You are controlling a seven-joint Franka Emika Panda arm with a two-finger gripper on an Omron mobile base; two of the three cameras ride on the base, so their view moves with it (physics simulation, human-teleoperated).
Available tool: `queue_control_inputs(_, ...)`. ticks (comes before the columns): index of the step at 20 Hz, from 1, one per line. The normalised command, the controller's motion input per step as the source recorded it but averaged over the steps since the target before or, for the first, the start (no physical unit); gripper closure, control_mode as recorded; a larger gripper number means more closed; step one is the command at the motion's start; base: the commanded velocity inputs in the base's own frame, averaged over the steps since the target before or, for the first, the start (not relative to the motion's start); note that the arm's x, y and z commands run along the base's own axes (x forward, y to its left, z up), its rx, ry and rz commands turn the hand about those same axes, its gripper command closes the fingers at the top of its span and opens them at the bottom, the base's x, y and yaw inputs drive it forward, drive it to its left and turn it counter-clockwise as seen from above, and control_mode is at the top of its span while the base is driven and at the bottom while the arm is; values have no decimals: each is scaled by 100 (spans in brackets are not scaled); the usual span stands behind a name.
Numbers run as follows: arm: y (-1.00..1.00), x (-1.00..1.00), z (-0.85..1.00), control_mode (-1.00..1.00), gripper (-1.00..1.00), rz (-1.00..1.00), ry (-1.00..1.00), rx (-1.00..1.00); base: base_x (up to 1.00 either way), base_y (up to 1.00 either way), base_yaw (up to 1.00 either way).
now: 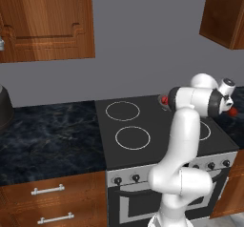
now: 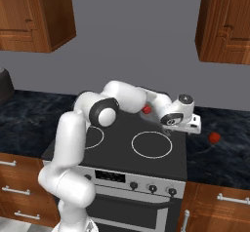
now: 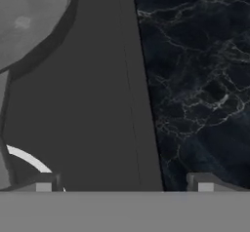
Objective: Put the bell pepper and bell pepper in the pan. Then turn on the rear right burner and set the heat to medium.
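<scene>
One red bell pepper (image 1: 164,99) (image 2: 146,109) peeks out behind my forearm at the back right of the cooktop, by the grey pan (image 3: 29,21); I cannot tell whether it lies inside. The other bell pepper (image 2: 214,138) (image 1: 232,111) rests on the dark counter right of the stove. My gripper (image 2: 194,125) (image 3: 124,184) hovers over the cooktop's right edge, between pan and counter pepper, open with nothing between its fingertips (image 3: 44,184). The arm and pan hide the rear right burner.
Black glass cooktop (image 1: 143,121) with white burner rings; the front right ring (image 2: 151,145) lies below my hand. Control knobs (image 2: 153,188) line the stove front. Dark marble counter (image 3: 195,80) runs either side. A big dark pot (image 1: 4,109) stands far left. Wooden cabinets hang above.
</scene>
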Motion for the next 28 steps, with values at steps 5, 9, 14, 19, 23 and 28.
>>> queue_control_inputs(5,-1,-47,43,-100,-100,0,16,0,0,0,0)
queue_control_inputs(9,0,-38,10,-100,-100,0,6,0,0,0,0)
queue_control_inputs(14,-1,-14,-36,-100,-100,-1,-5,0,0,0,0)
queue_control_inputs(19,-27,1,-15,-100,-100,-2,-17,0,0,0,0)
queue_control_inputs(23,-63,6,22,-100,-100,-3,-1,0,0,0,0)
queue_control_inputs(28,-50,0,26,-100,-100,-5,2,0,0,0,0)
